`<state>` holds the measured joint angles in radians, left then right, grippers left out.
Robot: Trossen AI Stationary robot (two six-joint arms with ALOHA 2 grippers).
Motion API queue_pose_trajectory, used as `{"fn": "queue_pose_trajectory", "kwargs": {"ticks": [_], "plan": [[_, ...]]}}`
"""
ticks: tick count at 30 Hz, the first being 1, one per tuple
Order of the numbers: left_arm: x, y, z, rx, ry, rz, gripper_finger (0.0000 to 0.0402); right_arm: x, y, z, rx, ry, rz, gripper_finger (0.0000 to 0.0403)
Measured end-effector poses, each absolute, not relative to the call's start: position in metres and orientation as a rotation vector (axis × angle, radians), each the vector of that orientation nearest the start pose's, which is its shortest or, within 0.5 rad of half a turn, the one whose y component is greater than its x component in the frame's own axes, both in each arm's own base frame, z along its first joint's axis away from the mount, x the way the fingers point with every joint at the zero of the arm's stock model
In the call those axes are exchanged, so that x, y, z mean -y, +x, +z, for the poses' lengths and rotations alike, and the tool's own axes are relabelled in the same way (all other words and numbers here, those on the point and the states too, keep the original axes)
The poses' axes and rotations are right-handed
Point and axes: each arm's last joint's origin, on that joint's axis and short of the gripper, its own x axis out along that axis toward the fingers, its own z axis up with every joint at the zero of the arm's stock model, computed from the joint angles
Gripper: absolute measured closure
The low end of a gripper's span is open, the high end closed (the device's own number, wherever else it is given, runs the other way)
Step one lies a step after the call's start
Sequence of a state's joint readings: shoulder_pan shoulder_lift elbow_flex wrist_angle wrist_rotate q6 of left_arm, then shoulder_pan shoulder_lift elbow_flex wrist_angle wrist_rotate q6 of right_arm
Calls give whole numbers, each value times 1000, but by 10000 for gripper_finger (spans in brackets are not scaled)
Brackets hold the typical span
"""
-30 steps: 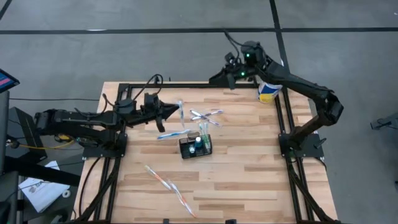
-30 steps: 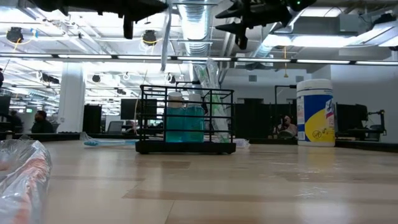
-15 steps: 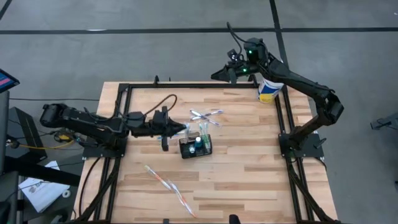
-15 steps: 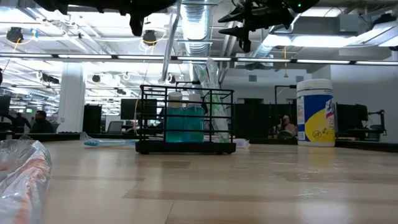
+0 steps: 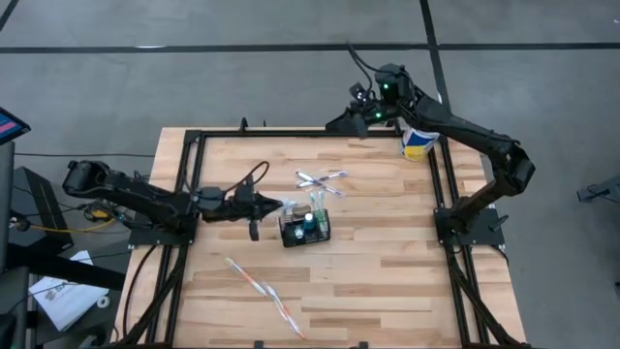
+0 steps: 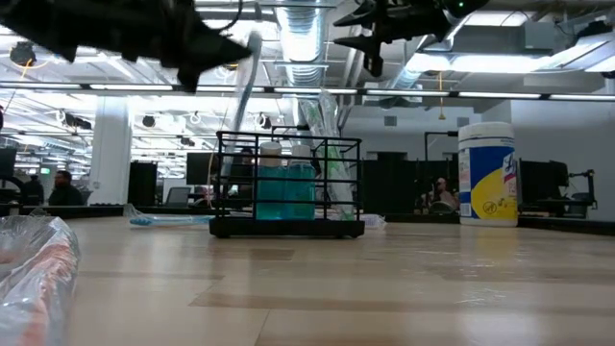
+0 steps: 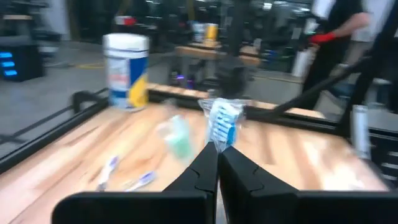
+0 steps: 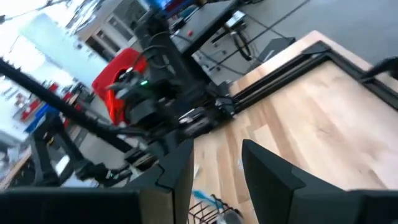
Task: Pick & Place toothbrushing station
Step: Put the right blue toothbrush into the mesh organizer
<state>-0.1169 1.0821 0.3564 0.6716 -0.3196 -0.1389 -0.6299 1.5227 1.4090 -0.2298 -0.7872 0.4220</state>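
1. High view: the toothbrushing station (image 5: pixel 305 229), a small black wire-mesh basket, stands near the middle of the wooden table (image 5: pixel 387 262). The left gripper (image 5: pixel 274 205) reaches in from the left and sits just beside the basket's left side, its fingers pinched on a wrapped toothbrush (image 5: pixel 270 205). The right gripper (image 5: pixel 340 122) hangs over the table's far edge, well apart from the basket, near the white-and-yellow wipes tub (image 5: pixel 418 142). More wrapped toothbrushes (image 5: pixel 321 178) lie beyond the basket, and another pair (image 5: pixel 260 287) lies toward the near edge.

2. Low view: the basket (image 6: pixel 287 186) stands upright on the table with a blue-green bottle (image 6: pixel 284 188) inside. The wrapped toothbrush (image 6: pixel 244 100) slants down from the left gripper (image 6: pixel 228 48) toward the basket's left end; whether it touches the wire I cannot tell. The wipes tub (image 6: pixel 487 174) stands off to the right.

3. Left wrist view: the two dark fingers (image 7: pixel 233 169) are closed together on the toothbrush, whose blue bristle head (image 7: pixel 223 124) in clear wrap sticks up past the tips. The picture is blurred; the basket cannot be made out.

4. Right wrist view: the right gripper (image 8: pixel 216 167) has its fingers (image 8: pixel 267 171) partly apart with nothing between them. The basket's rim (image 8: pixel 211 214) shows at the bottom edge.
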Motion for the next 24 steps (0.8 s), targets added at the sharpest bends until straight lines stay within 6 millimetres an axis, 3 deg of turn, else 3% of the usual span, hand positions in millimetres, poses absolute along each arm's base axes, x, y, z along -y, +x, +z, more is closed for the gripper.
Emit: {"fn": "queue_pose_trajectory", "kwargs": {"ticks": [13, 24], "plan": [[18, 192, 177, -82, -123, 296, 401, 159, 301, 370, -319, 620, 211, 276], [22, 197, 190, -36, 12, 245, 401, 142, 311, 374, -296, 587, 269, 276]]}}
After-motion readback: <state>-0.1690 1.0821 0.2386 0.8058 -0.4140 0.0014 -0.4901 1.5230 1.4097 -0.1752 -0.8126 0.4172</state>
